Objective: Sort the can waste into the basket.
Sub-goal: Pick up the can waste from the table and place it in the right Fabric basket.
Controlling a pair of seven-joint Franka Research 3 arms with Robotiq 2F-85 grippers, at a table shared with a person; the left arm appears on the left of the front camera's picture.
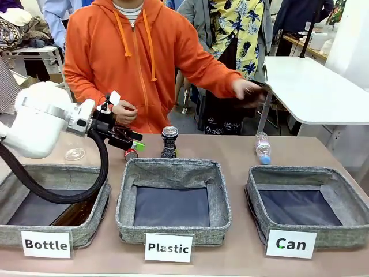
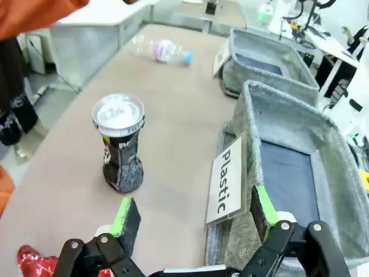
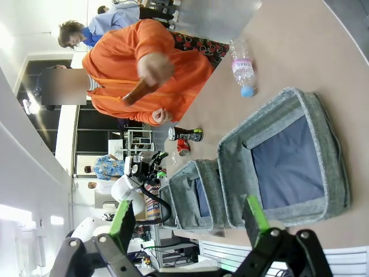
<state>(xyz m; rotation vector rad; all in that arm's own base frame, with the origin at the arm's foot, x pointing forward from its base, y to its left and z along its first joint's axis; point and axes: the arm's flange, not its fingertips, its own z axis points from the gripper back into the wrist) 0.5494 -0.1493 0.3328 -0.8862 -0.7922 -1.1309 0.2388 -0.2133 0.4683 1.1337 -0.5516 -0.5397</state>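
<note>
The robot's left hand (image 2: 195, 214) is spread wide open with nothing between its fingers. It hangs low over the desk (image 1: 230, 151), just beside the red can (image 1: 131, 154). The dark can (image 1: 169, 142) stands upright close by, right behind the Plastic basket (image 1: 199, 165). The right hand (image 3: 188, 216) is spread wide open too, up above the desk. The Can basket (image 1: 308, 171) sits at the robot's right, well apart from both cans.
</note>
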